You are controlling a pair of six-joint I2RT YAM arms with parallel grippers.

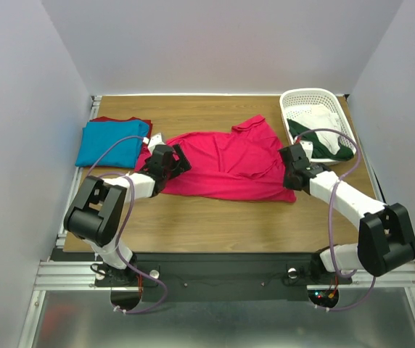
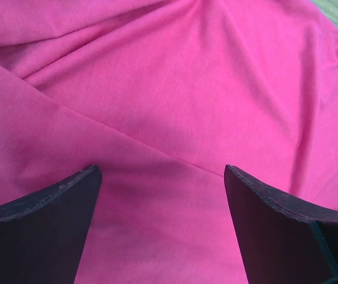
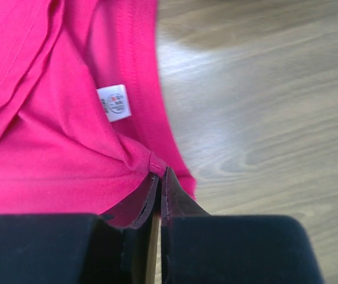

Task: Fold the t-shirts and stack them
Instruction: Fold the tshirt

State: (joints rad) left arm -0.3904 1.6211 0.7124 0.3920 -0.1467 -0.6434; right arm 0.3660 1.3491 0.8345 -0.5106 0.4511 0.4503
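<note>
A crimson-pink t-shirt [image 1: 229, 163] lies spread and creased across the middle of the table. My left gripper [image 1: 173, 161] hovers over its left part, open, with only pink cloth [image 2: 175, 89] between the two dark fingers [image 2: 263, 207]. At the shirt's right edge my right gripper [image 1: 289, 172] is shut, its tips [image 3: 159, 171] pinching the hem [image 3: 157, 163] just below the white label [image 3: 113, 102]. A folded turquoise-blue t-shirt [image 1: 109, 145] rests at the far left on a dark red one [image 1: 124, 119], of which only an edge shows.
A white lattice basket [image 1: 316, 96] stands at the back right holding white and dark green cloth [image 1: 323, 127]. Bare wooden table [image 1: 215, 225] lies in front of the shirt. Grey walls close in on three sides.
</note>
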